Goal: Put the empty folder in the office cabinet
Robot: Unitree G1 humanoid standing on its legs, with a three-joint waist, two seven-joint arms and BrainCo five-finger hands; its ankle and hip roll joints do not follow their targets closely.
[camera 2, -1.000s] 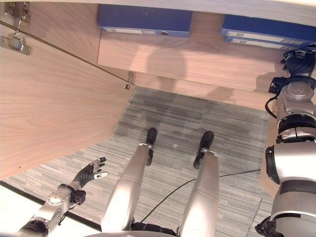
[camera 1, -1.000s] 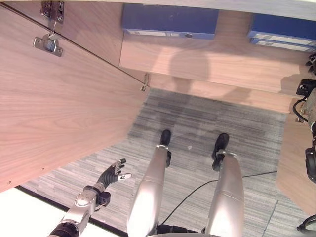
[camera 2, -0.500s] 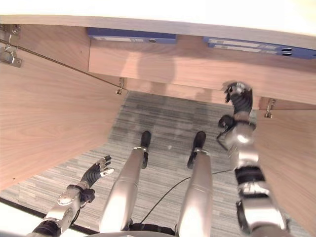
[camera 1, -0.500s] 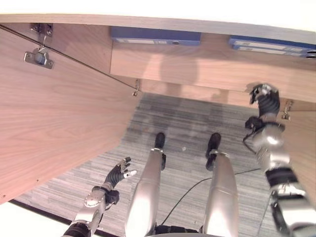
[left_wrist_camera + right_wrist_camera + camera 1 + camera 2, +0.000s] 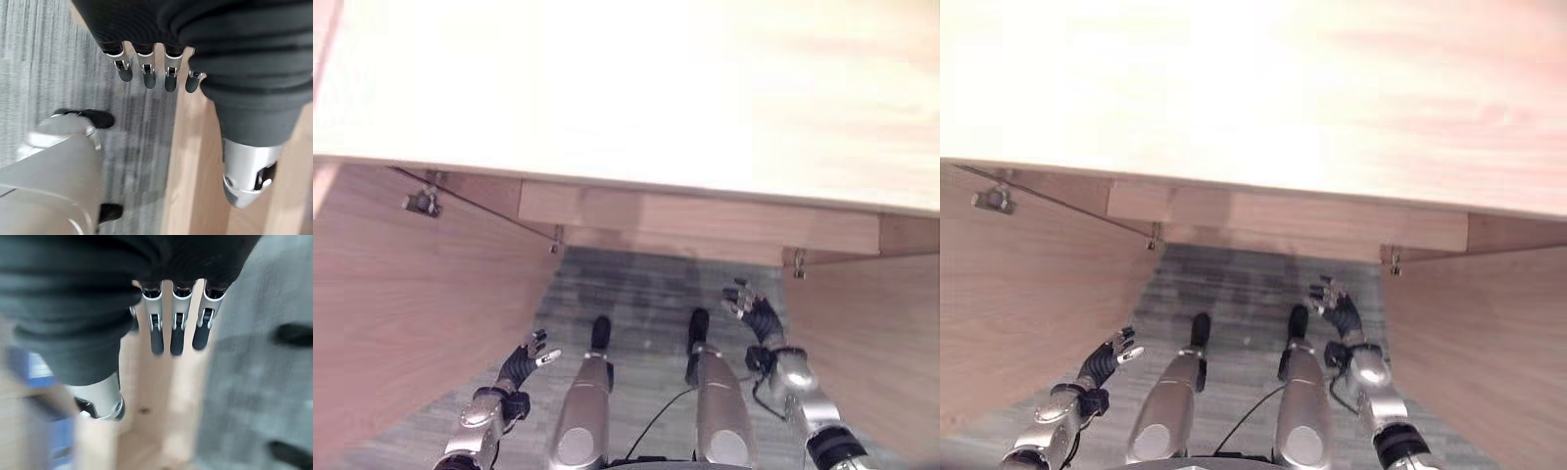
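1. Left hand (image 5: 521,364) hangs low at near left over the grey carpet floor (image 5: 646,294), beside the open left cabinet door (image 5: 401,294). Forearm runs up from the near edge, hand angled toward the cabinet.
2. Left fingers (image 5: 149,76) are straight and loosely spread, holding nothing; the wrist view shows carpet and a pale wood edge past them.
3. Cabinet top (image 5: 636,88), a broad pale wood slab, spans the far half of the head views. Under it, a strip of the cabinet's front (image 5: 705,211) shows, with a hinge (image 5: 423,201) on the left door.
4. Right hand (image 5: 756,315) is raised at right of centre over the carpet, just left of the right cabinet door (image 5: 871,343), palm side toward the cabinet.
5. Right fingers (image 5: 180,330) are extended, slightly apart, empty. Past them lies the wood cabinet floor, and a blue folder (image 5: 36,369) shows blurred to one side in the right wrist view.
6. Versus half a second ago: the whole view has tipped, so the cabinet top now covers the shelf where the blue folders showed. Right hand has moved from the shelf edge to slightly higher over the carpet. Left hand is much as it was.
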